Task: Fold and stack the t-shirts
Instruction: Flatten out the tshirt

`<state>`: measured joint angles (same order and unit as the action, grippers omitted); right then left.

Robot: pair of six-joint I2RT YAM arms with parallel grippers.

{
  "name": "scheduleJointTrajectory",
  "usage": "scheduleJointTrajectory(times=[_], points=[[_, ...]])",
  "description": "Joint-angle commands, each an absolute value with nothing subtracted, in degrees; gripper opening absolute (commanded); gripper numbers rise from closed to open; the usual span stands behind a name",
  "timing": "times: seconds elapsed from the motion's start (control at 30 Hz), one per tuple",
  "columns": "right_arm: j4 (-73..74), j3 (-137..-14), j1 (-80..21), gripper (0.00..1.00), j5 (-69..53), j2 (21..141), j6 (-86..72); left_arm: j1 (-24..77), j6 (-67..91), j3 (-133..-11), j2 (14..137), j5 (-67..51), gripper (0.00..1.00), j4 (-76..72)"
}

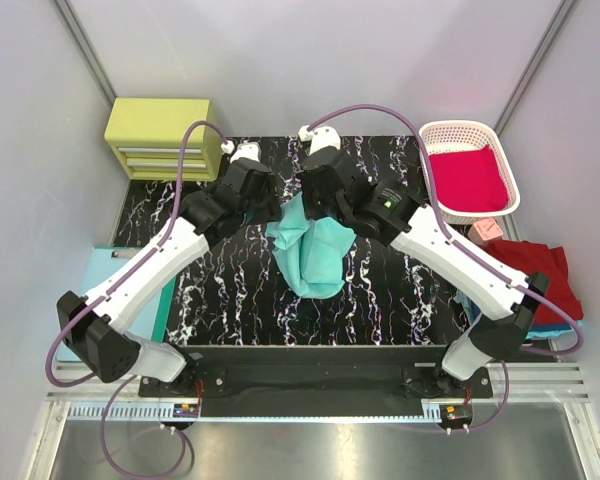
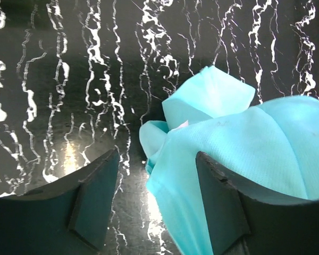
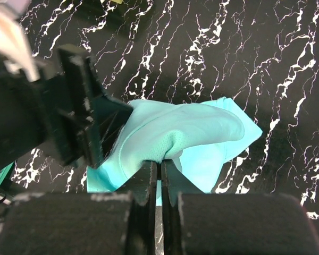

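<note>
The mint-teal t-shirt (image 1: 315,258) lies bunched in the middle of the black marbled mat, with its upper edge lifted. My right gripper (image 1: 318,203) is shut on a fold of that shirt (image 3: 181,130); the jaws (image 3: 160,171) pinch the cloth between them. My left gripper (image 1: 267,207) is open just left of it. In the left wrist view the shirt (image 2: 244,143) drapes against the right finger (image 2: 220,207) and partly fills the gap; the left finger (image 2: 93,204) is bare. A crimson shirt (image 1: 468,178) lies in the basket. A dark red shirt (image 1: 535,268) lies at the right edge.
A white lattice basket (image 1: 470,127) stands at the back right. A yellow-green drawer unit (image 1: 160,135) stands at the back left. A pale blue clipboard (image 1: 92,290) lies at the left under my left arm. A small pink object (image 1: 488,228) sits by the basket.
</note>
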<state>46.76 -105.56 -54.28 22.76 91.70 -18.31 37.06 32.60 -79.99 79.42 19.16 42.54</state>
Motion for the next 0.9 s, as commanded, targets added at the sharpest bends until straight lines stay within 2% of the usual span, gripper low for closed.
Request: scheduleJointTrajectory(times=[0.0, 0.03, 0.13, 0.27, 0.5, 0.7, 0.87], points=[[47.2, -108.4, -55.1, 0.0, 23.4, 86.8, -19.0, 37.2, 33.6, -79.4, 80.6, 16.5, 0.58, 38.2], [47.1, -107.8, -55.1, 0.0, 24.0, 86.7, -18.6, 37.2, 33.6, -79.4, 80.8, 16.4, 0.5, 38.1], [47.1, -106.5, -55.0, 0.0, 27.2, 88.1, -17.6, 37.2, 34.2, -79.5, 80.9, 18.0, 0.36, 38.1], [46.7, -105.6, -49.5, 0.0, 22.1, 91.5, -19.1, 37.2, 35.0, -78.0, 79.1, 21.3, 0.3, 38.1], [43.4, -109.7, -43.9, 0.0, 15.3, 101.1, -17.9, 37.2, 35.2, -72.3, 71.3, 27.2, 0.29, 38.5], [44.6, -127.8, -40.5, 0.0, 10.6, 114.0, -17.7, 37.3, 34.8, -67.5, 64.3, 30.3, 0.3, 39.2], [45.1, -137.7, -37.5, 0.0, 6.7, 123.6, -19.3, 37.4, 35.0, -63.9, 61.5, 28.9, 0.32, 39.8]])
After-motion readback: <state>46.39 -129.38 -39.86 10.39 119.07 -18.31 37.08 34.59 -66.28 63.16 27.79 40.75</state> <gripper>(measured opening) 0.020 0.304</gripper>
